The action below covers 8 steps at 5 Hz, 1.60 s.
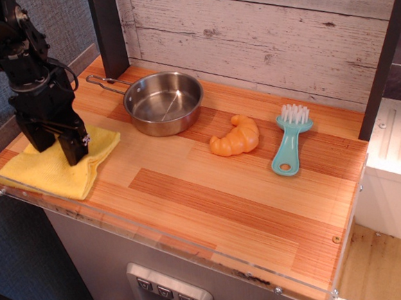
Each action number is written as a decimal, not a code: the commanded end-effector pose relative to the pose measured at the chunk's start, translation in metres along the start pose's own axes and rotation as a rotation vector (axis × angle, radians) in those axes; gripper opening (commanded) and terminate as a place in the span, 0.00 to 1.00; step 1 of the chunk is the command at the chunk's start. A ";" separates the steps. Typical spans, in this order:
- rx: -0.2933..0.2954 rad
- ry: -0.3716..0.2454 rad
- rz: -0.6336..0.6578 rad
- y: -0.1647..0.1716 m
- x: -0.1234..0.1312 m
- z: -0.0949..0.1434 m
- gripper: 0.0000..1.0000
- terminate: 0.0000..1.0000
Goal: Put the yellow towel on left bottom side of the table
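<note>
We see the yellow towel (53, 170) lying on the near-left corner of the table (212, 205), by the acrylic rim. Our gripper (54, 144) stands over it with fingers spread, gripping nothing. If a fingertip snags the terry, we judge the cloth could get dragged out of place.

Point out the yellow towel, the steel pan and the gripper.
yellow towel (46, 172): main camera view, bare front part of the cloth.
steel pan (163, 103): same view, inside of the bowl.
gripper (55, 144): same view, midway between fingertips, over the towel.
</note>
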State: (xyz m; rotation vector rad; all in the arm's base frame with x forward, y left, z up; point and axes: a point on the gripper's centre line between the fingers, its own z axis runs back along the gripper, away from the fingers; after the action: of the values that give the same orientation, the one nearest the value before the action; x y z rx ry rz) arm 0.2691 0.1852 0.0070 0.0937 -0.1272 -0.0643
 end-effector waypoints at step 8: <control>-0.051 0.094 0.072 -0.063 0.050 0.091 1.00 0.00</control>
State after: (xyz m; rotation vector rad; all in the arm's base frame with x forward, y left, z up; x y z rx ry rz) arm 0.3004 0.1057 0.0823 0.0245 0.0097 0.0029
